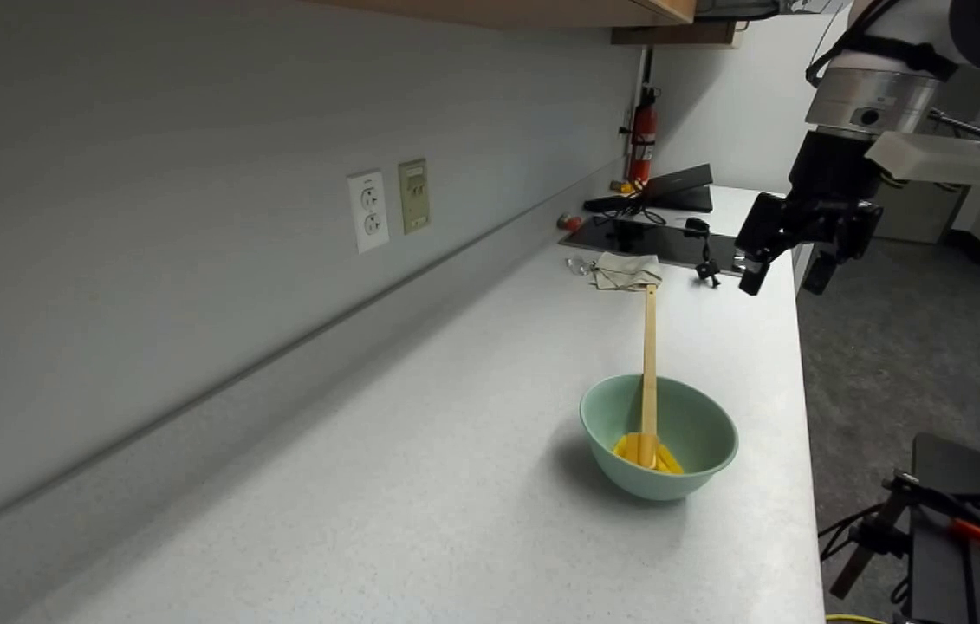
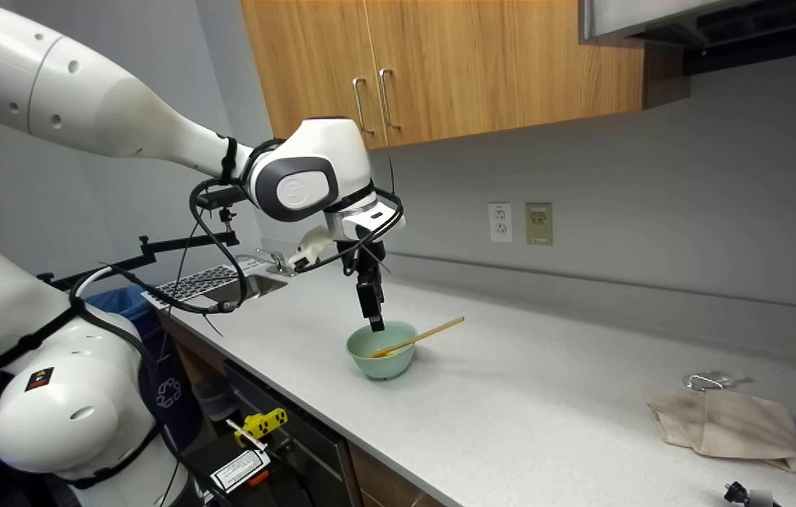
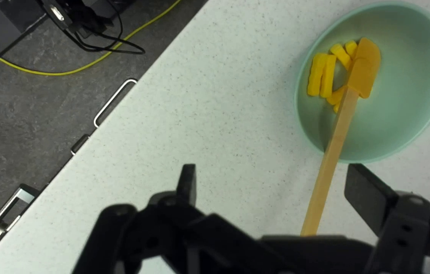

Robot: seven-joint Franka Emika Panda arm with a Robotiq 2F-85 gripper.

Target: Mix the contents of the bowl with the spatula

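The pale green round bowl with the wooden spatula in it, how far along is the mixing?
Already in place: the orange-headed wooden spatula leans on the rim of the pale green round bowl, which holds blocky yellow pieces. In hand: nothing; the black jaws are open, clear of the spatula. Still to do: gripping it and stirring. With the pieces bunched toward one side, mixing probably hasn't begun.
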